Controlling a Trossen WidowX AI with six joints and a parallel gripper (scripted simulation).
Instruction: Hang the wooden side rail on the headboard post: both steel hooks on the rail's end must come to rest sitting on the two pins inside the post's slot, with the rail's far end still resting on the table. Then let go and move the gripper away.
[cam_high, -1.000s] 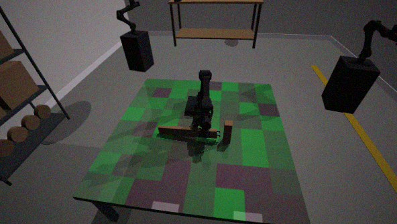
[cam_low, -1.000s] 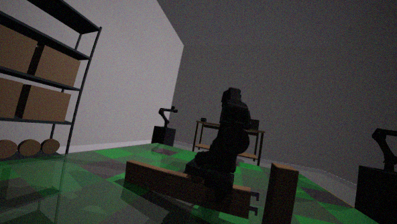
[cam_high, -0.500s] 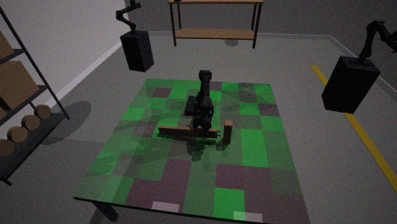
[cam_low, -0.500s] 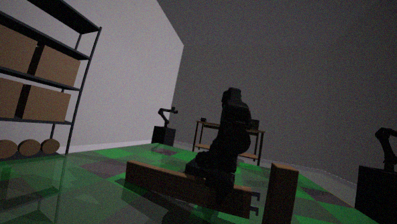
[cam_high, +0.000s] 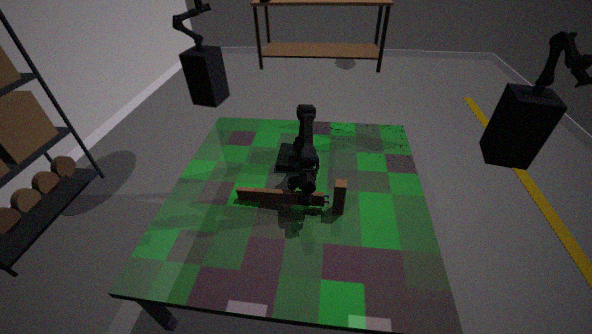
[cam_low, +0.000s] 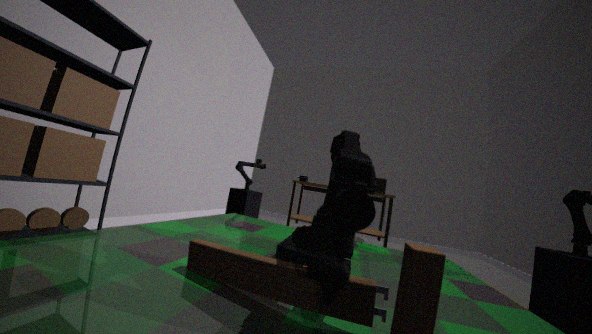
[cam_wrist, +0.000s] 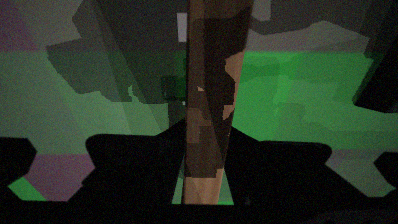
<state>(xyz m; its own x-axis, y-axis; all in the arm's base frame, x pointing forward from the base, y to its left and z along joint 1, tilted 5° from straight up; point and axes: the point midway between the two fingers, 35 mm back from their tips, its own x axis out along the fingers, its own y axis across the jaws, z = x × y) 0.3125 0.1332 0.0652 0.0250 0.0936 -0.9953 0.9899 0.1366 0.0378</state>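
Note:
The wooden side rail (cam_high: 260, 196) (cam_low: 230, 267) (cam_wrist: 220, 37) stands on edge, running left to right. Its two steel hooks (cam_high: 326, 200) (cam_low: 382, 293) stick out from its right end, one above the other, short of the headboard post (cam_high: 340, 197) (cam_low: 419, 287), with a small gap between. The post stands upright; its slot and pins are hidden. My gripper (cam_high: 306, 198) (cam_low: 327, 295) (cam_wrist: 202, 121) is shut on the rail near the hook end. That end looks slightly above the table; the far left end is at or near the table top.
The patchwork table top (cam_high: 380, 220) (cam_low: 150, 250) carries my arm's base (cam_high: 286, 157), behind the rail. Away from the table are a shelf rack (cam_high: 60, 112) (cam_low: 127, 107) at left, a workbench (cam_high: 320, 50) at the back and two dark pedestals (cam_high: 205, 77) (cam_high: 520, 127) with other arms.

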